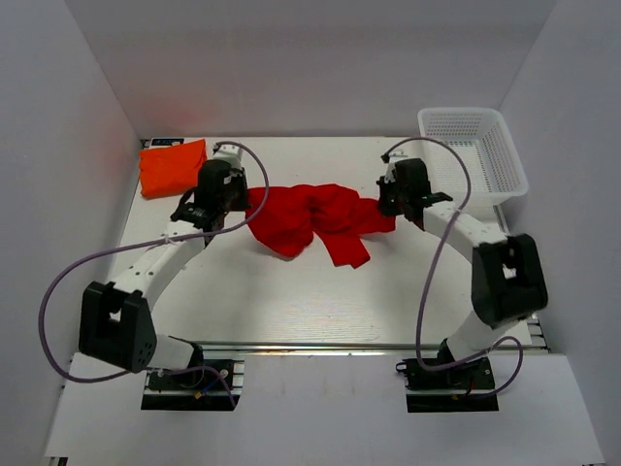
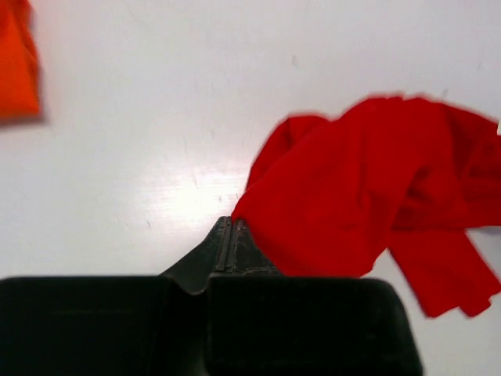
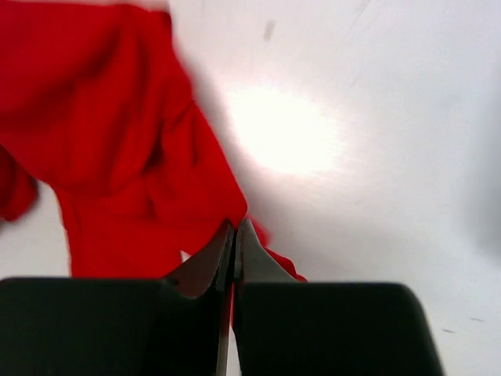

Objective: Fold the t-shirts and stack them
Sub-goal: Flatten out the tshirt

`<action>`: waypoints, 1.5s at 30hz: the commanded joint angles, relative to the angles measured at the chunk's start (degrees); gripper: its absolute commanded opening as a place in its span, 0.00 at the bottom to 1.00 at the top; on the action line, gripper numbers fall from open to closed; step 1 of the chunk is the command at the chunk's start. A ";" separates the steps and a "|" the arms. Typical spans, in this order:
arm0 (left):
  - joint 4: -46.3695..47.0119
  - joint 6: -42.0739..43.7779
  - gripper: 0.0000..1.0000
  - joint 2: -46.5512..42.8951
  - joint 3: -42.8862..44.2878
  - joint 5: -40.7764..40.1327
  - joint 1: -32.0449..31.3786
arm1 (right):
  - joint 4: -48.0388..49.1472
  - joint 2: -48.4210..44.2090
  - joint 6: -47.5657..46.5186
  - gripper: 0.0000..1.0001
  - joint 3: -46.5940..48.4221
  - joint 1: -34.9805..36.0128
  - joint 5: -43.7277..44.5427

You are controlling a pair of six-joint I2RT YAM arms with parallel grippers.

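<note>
Bright, even overhead light fills the top view, casting only soft, faint shadows on the surface (image 1: 291,301). Both wrist views carry a white glare patch on it, and the red t-shirt (image 3: 109,117) there looks blurred, its edges smeared.

I see 2 t-shirts. The orange t-shirt (image 1: 173,167) is folded into a flat, roughly rectangular pack. It lies on the worktop (image 1: 291,301) well to the left of the basket (image 1: 466,114), about level with it, at the opposite far corner.

The red t-shirt (image 1: 310,218) is unfolded, bunched and twisted into a rumpled band running left to right. It sits left of the basket and a little nearer to me, between it and the orange one, touching neither. Its end away from the basket is pinched in the left claw (image 1: 245,201), its basket-side end in the right claw (image 1: 382,206). A loose flap droops from the middle toward me.
</note>
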 commanded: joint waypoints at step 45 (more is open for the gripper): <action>-11.25 11.35 0.00 -36.76 49.56 15.36 1.06 | 1.82 -50.61 -21.72 0.00 48.53 -0.46 2.43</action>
